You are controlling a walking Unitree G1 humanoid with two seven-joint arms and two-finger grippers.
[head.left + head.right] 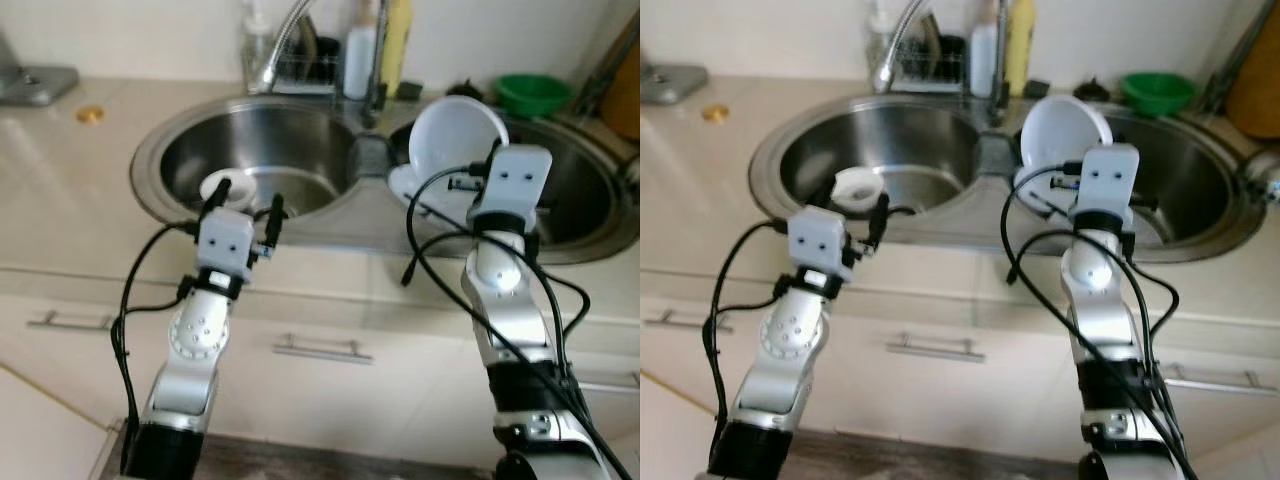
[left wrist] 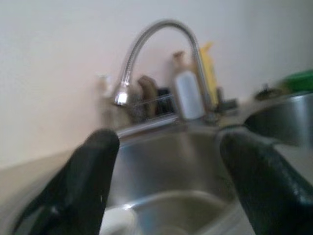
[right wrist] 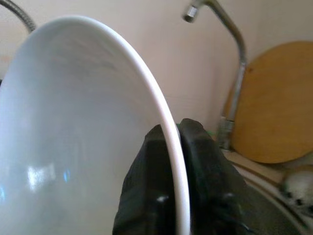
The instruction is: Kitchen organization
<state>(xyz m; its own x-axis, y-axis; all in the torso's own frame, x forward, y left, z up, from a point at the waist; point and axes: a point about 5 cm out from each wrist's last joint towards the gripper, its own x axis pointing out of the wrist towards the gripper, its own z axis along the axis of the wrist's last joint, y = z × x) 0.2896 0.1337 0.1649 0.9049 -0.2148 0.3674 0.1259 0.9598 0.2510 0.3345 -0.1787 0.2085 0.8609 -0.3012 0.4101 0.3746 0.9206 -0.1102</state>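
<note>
Bowl (image 3: 73, 137) rim pinched by right end effector (image 3: 171, 147) above sink (image 1: 330, 215), left end effector (image 1: 245, 208) spread.

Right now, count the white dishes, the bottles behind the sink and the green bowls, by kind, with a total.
White dishes: 3, the big bowl in the right tool, a plate under it, a small bowl in the left basin.
Bottles: 3, clear, white, yellow.
Green bowls: 1.
Total: 7.
</note>
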